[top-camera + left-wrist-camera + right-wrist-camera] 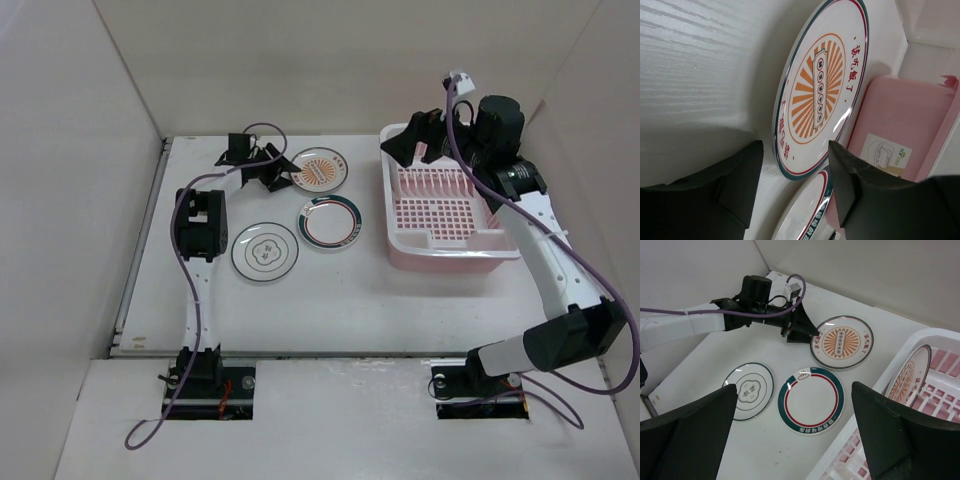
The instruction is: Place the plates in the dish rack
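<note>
A sunburst plate [322, 169] lies flat at the back of the table; it also shows in the left wrist view [820, 85] and the right wrist view [841, 342]. My left gripper [284, 177] is open and low at that plate's left edge, with the rim between its jaws [795, 167]. The teal-ringed plate [329, 221] and the flower plate [265, 251] lie flat nearer me. The pink dish rack [450, 262] stands at the right. A second sunburst plate [906, 377] stands upright in a slot. My right gripper [405, 145] is open and empty above the rack's far left corner.
White walls enclose the table on the left, back and right. The rack's white rim [835, 448] runs close beside the teal-ringed plate [811, 399]. The left arm [700, 325] stretches across the table's back left.
</note>
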{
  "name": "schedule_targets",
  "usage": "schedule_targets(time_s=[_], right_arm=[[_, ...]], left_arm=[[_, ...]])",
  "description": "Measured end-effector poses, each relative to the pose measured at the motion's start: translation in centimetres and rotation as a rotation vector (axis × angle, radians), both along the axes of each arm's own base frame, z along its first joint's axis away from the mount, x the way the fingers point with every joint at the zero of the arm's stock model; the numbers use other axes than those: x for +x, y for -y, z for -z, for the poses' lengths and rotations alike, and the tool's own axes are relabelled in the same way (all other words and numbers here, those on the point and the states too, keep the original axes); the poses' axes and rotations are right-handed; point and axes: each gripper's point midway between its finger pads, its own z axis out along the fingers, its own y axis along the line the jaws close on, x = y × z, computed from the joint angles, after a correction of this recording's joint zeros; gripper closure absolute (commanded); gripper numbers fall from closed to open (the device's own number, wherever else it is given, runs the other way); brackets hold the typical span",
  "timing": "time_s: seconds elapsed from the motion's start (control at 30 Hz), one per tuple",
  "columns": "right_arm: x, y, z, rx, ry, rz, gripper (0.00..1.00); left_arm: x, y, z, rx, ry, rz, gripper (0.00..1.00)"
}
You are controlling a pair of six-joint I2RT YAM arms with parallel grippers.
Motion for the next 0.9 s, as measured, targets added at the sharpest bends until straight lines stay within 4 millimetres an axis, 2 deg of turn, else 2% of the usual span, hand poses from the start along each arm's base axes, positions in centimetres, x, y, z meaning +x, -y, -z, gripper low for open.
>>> schedule_targets(time_s=[0.07, 0.2, 0.4, 0.53, 0.63, 0.73, 0.9], right_arm=[[0.1, -0.3, 0.3, 0.000, -0.009, -0.010, 0.00], [0.4, -0.8, 1.2, 0.004, -0.039, -0.027, 0.00], [0.6, -1.4, 2.0, 0.009, -0.068, -0.041, 0.00], [0.5, -2.1, 2.3, 0.003, -0.072, -0.049, 0.00], [0.6, -3.5, 3.0, -0.033, -0.064, -0.047, 0.00], [0.7, -5.2, 4.4, -0.103, -0.053, -0.037, 0.00], [1.2, -9.0, 7.6, -0.349, 0.015, 0.018, 0.00]], left_arm=[[0.2, 0.3, 0.3, -0.015, -0.010, -0.011, 0.51], [0.6, 0.6, 0.6, -0.037, -0.023, -0.039, 0.65], [0.8, 0.4, 1.8, -0.043, -0.061, -0.080, 1.00], [1.1, 0.5, 1.8, -0.049, -0.055, -0.077, 1.00], [1.2, 0.6, 1.9, -0.057, -0.050, -0.074, 1.00], [1.3, 0.5, 2.0, -0.050, -0.043, -0.073, 1.00], [1.0, -0.2, 1.4, 0.017, -0.051, -0.100, 1.00]])
